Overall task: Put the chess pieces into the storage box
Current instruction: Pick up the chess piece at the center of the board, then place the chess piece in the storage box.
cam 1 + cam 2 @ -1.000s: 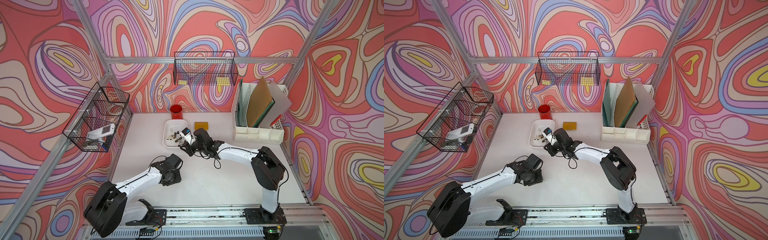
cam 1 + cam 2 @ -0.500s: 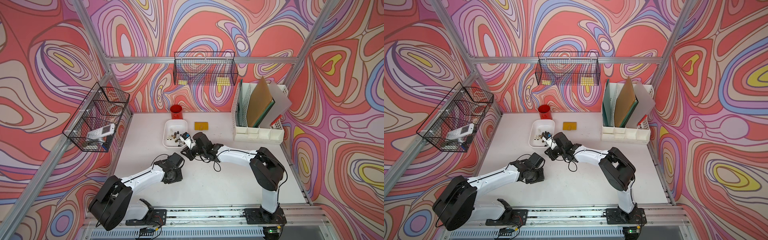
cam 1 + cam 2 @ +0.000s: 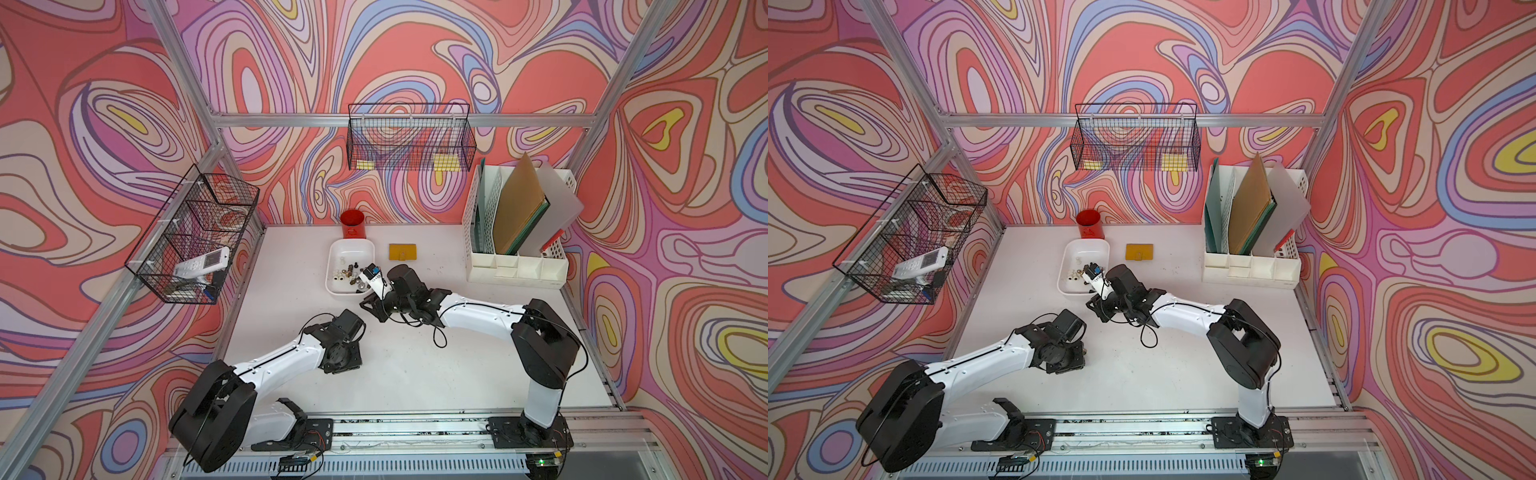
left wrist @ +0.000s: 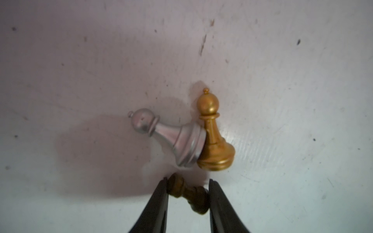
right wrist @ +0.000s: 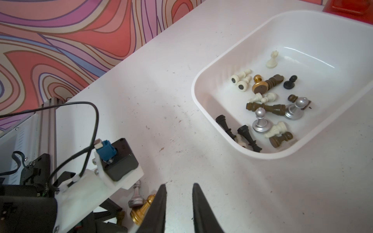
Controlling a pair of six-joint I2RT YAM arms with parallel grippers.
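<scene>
The storage box [image 3: 332, 266] is a shallow white tray at the back middle, seen in both top views, its rim [image 3: 1065, 270] close to my right wrist. Several chess pieces [image 5: 260, 123] lie inside the box's wall [image 5: 194, 88]. On the table a silver pawn [image 4: 171, 137] leans against a gold pawn [image 4: 212, 141]; both show again as the silver pawn [image 5: 136, 196] and the gold pawn [image 5: 143, 209]. My left gripper [image 4: 187, 183] is shut on a dark bronze piece [image 4: 189, 193] lying on the table. My right gripper [image 5: 178, 186] is open, empty, above the table by the box's front right corner.
A red cup [image 3: 352, 223] stands behind the box, a yellow card [image 3: 402, 251] to its right. A white file rack [image 3: 515, 232] fills the back right. Wire baskets hang on the left wall [image 3: 195, 237] and the back wall [image 3: 409, 139].
My right gripper has drawn back a little from the box toward the front. The left wrist has stayed over the same spot while its jaws narrowed.
</scene>
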